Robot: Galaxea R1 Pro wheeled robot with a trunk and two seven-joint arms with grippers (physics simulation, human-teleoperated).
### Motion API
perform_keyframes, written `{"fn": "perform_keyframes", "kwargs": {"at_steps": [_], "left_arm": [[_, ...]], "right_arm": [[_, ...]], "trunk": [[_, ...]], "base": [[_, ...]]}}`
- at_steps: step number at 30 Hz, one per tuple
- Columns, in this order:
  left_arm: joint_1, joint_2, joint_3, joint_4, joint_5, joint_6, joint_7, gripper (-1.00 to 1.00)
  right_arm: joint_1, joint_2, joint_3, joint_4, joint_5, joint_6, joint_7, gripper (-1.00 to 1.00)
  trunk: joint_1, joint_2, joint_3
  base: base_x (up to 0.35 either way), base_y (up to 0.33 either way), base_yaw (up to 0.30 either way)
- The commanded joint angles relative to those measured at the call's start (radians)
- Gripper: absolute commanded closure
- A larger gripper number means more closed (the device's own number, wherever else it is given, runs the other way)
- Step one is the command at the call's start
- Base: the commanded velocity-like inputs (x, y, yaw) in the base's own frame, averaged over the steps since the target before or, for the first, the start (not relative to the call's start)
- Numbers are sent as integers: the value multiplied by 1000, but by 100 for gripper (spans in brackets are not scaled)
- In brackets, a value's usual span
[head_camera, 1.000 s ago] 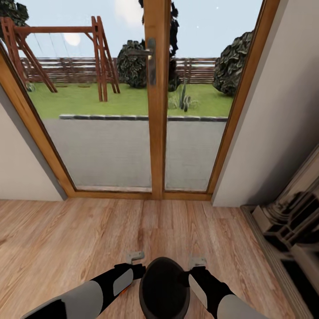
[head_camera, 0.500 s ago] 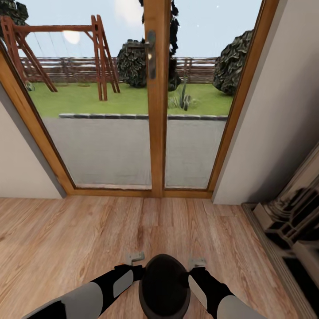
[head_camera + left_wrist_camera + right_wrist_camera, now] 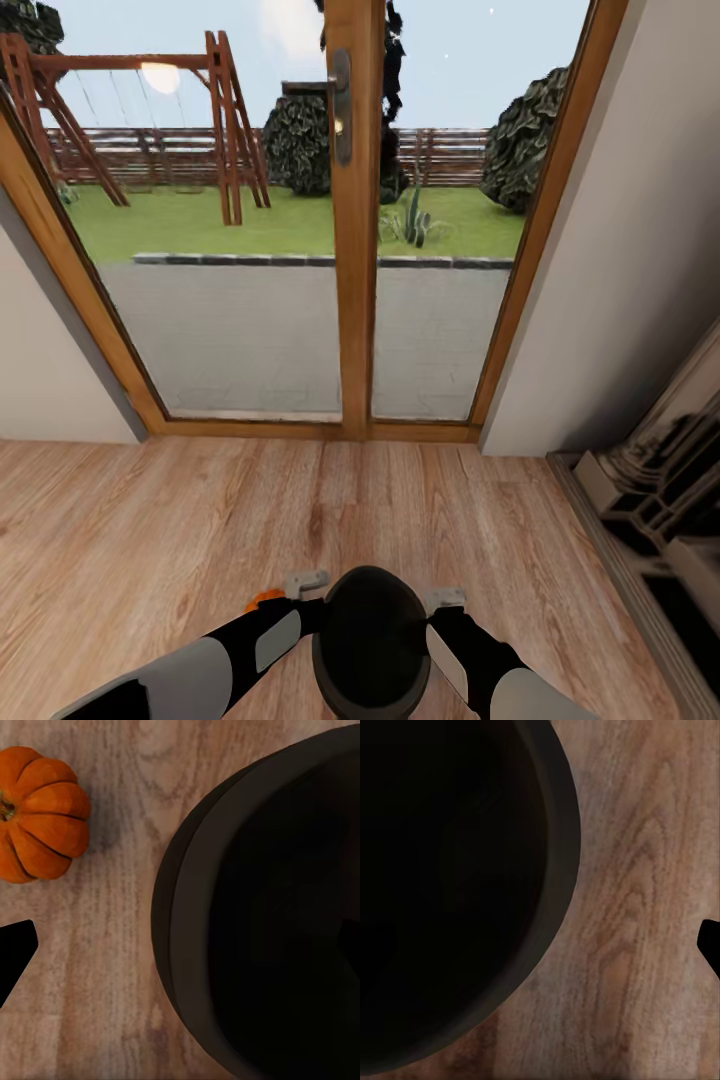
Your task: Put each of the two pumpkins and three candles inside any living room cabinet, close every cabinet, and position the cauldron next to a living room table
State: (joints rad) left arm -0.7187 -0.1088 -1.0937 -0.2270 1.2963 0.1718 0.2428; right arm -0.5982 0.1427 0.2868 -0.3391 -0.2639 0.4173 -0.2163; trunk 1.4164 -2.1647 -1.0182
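Since the earlier frame, an orange pumpkin [image 3: 265,598] has emerged beside the left gripper [image 3: 306,579]. Cauldron [image 3: 371,643] sits between both arms on the wood floor [image 3: 150,520]; the pumpkin lies on its left-arm side, near. Right gripper [image 3: 446,598]: finger spread of either cannot be told.

In the head view both arms have a pale grey upper shell and then a black forearm segment. The left arm [image 3: 215,655] carries a light grey oval panel on its black part. The right arm [image 3: 480,665] has a similar grey panel. At each wrist a small light grey bracket stands up.
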Motion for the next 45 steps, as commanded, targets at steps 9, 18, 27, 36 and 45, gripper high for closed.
{"fn": "perform_keyframes", "kwargs": {"at_steps": [9, 18, 27, 36, 45], "left_arm": [[1, 0, 0, 0, 0, 0, -8, -100], [1, 0, 0, 0, 0, 0, -16, -100], [1, 0, 0, 0, 0, 0, -16, -100], [3, -2, 0, -1, 0, 0, -19, -100], [4, -2, 0, -1, 0, 0, -19, -100]], "right_arm": [[0, 0, 0, 0, 0, 0, 0, -100], [0, 0, 0, 0, 0, 0, 0, -100], [0, 0, 0, 2, 0, 0, 0, -100], [0, -9, -2, 0, 3, -2, 2, -100], [-2, -13, -2, 1, 3, -35, 55, -100]], "trunk": [[35, -63, -28], [69, -126, -56], [104, -189, -85], [138, -252, -113], [173, -315, -141]], "base": [[0, 0, 0], [0, 0, 0], [0, 0, 0], [0, 0, 0], [0, 0, 0]]}}
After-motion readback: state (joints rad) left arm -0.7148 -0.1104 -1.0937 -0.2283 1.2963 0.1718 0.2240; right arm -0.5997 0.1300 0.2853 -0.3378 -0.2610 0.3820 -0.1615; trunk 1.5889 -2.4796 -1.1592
